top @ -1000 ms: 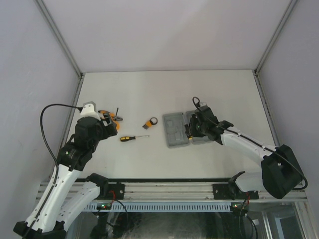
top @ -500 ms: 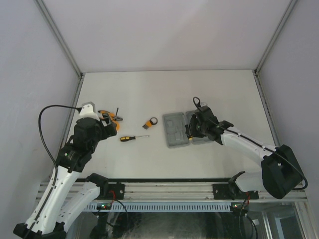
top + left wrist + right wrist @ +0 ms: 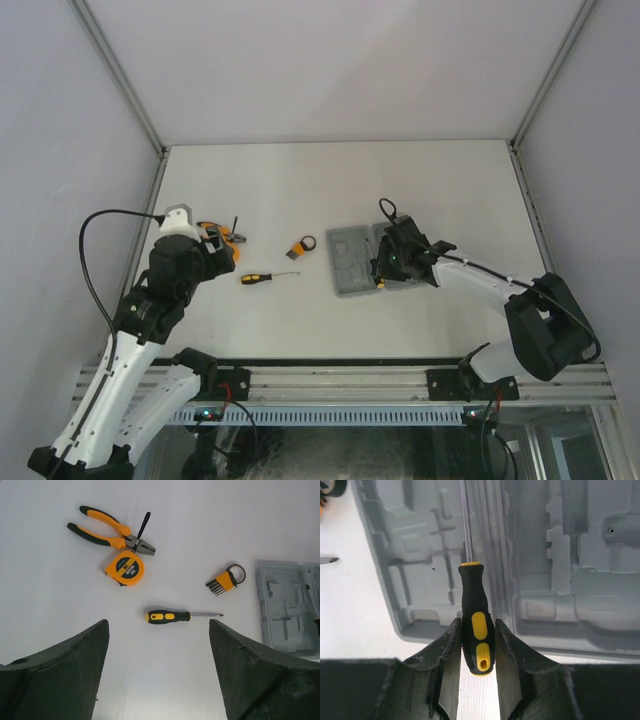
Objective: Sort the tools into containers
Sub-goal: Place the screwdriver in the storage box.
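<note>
Left gripper [image 3: 157, 630] — jaws wide apart, holding nothing, above the table [image 3: 450, 180]. Pliers [image 3: 110, 530] and tape measure [image 3: 125, 568] lie just beside each other at left. The loose screwdriver [image 3: 167, 616] and hex-key set [image 3: 226, 580] lie between them and the grey case [image 3: 420, 545]. Right gripper [image 3: 478, 645] — clamped on the second screwdriver [image 3: 477, 625] at its handle, shaft over the case's left half.

Tape measure [image 3: 125, 568]: we found it just beside the pliers [image 3: 110, 530].
Screwdriver [image 3: 175, 616]: we found it near the hex-key set [image 3: 226, 580].
</note>
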`<move>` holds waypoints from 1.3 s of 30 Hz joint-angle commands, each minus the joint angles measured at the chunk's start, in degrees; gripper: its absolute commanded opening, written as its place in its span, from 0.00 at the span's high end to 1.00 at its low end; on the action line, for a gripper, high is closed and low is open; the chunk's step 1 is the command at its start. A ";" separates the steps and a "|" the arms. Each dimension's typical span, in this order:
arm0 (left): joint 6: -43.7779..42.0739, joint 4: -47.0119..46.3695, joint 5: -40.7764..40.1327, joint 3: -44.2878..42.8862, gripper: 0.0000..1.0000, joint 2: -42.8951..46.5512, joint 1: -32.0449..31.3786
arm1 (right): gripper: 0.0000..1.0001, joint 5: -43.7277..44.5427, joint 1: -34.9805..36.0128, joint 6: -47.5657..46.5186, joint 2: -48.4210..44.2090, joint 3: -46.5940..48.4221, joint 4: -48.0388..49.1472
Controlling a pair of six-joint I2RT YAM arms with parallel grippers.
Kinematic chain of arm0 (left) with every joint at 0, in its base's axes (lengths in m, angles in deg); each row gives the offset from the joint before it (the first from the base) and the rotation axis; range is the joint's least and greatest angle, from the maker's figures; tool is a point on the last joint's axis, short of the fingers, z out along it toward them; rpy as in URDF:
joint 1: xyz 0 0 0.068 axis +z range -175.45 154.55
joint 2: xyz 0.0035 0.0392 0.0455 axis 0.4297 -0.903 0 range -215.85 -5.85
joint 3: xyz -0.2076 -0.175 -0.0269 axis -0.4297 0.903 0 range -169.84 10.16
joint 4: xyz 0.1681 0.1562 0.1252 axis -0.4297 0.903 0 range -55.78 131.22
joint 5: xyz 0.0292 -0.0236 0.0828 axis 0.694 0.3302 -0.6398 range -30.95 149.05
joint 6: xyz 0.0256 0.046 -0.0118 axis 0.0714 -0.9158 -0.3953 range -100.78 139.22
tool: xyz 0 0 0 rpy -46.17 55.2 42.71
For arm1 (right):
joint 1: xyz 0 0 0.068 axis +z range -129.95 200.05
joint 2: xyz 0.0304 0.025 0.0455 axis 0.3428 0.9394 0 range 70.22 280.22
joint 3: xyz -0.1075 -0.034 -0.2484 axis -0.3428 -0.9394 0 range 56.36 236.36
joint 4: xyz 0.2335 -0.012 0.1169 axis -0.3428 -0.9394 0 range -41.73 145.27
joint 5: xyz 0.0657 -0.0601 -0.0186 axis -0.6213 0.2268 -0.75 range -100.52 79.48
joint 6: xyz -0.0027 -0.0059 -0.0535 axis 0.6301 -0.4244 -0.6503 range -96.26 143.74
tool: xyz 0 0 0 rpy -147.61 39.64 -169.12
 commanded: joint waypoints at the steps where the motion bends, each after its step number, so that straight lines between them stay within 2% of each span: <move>1: -0.48 -2.38 1.80 1.30 0.15 -0.50 0.75 | 1.00 -0.77 -0.25 1.77 2.06 2.10 2.94; 25: -0.61 -3.64 5.56 1.53 0.16 -1.71 3.03 | 0.94 3.36 -0.37 -1.40 11.35 9.11 -0.07; 32: -0.60 -3.51 4.88 1.72 0.16 -0.94 3.11 | 0.80 5.33 0.76 -2.71 12.27 9.94 -1.66; 39: -0.61 -3.17 4.61 1.59 0.16 -1.01 3.21 | 0.70 5.18 1.41 -2.31 12.26 10.78 -1.74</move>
